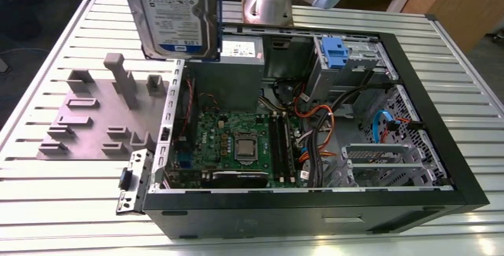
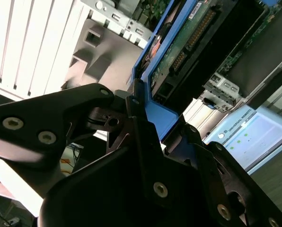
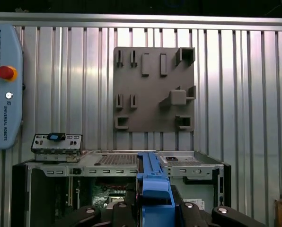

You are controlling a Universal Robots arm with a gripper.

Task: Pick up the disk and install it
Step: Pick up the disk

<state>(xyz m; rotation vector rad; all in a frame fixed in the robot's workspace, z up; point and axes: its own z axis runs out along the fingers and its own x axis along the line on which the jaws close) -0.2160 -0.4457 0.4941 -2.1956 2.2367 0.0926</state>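
Blue-framed disk [image 1: 179, 14] upright in hand [image 3: 155, 208], aloft

Label on the disk [image 1: 179, 14]: white and blue, print was too fine to read.
Pendant [image 3: 4, 90]: lettering ran near its red button [image 3: 6, 73].

My claw [image 3: 155, 213], gripping the disk [image 1: 177, 14], hangs in open air. Below it I see the case wall [image 1: 174, 108] and the grey plate [image 1: 87, 120] with its upright pegs [image 1: 117, 70]. Past that wall, cables [image 1: 311, 117] crowd the case's interior.
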